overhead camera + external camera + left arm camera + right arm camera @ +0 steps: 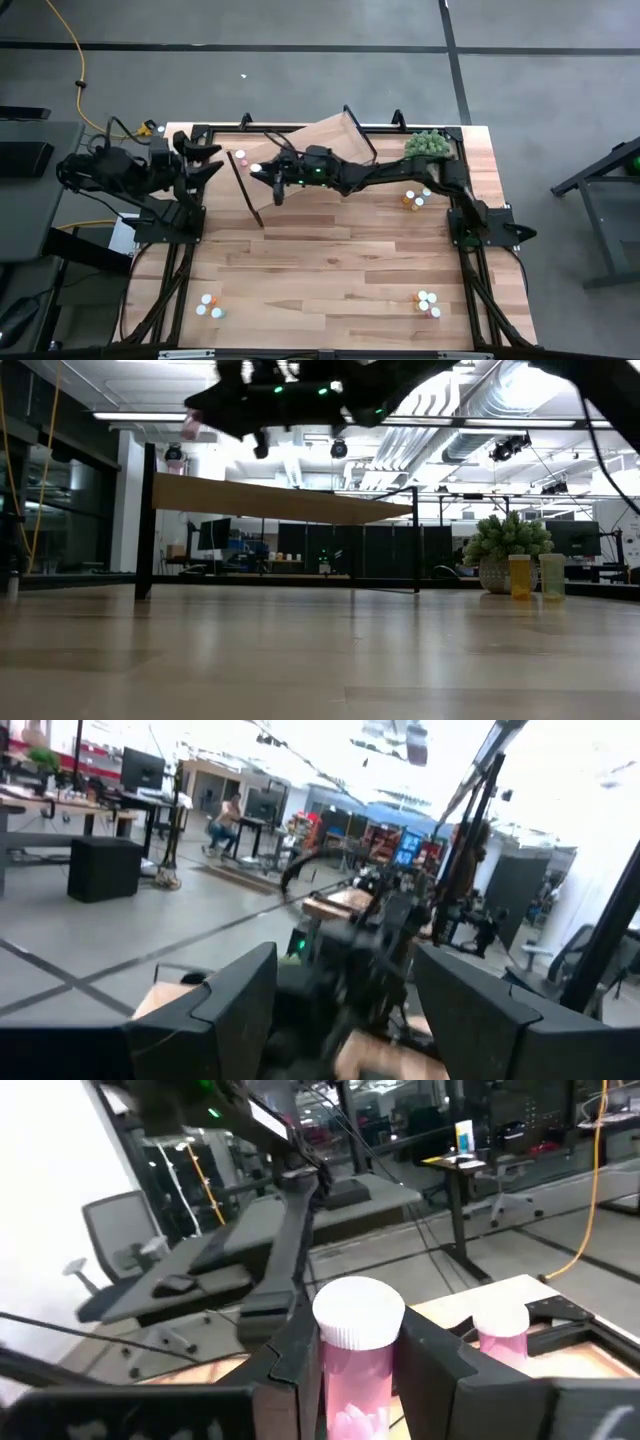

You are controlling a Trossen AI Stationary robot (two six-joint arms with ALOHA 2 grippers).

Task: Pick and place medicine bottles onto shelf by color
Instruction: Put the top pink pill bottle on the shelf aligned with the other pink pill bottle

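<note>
Setting: large open-plan robotics lab or industrial workspace. Evidence: exposed silver ventilation ducts [500,405] and strip lights [140,416] on an open ceiling; polished grey concrete floor [300,85] with dark seam lines; yellow cable [78,70] trailing across it. Rows of desks with monitors [142,768] and a person [228,820] at a far workstation. Grey office chair [115,1230] beside a dark bench. The robot's wood-plank tabletop [330,270] sits on a black metal frame, standing apart in the open floor.
</note>
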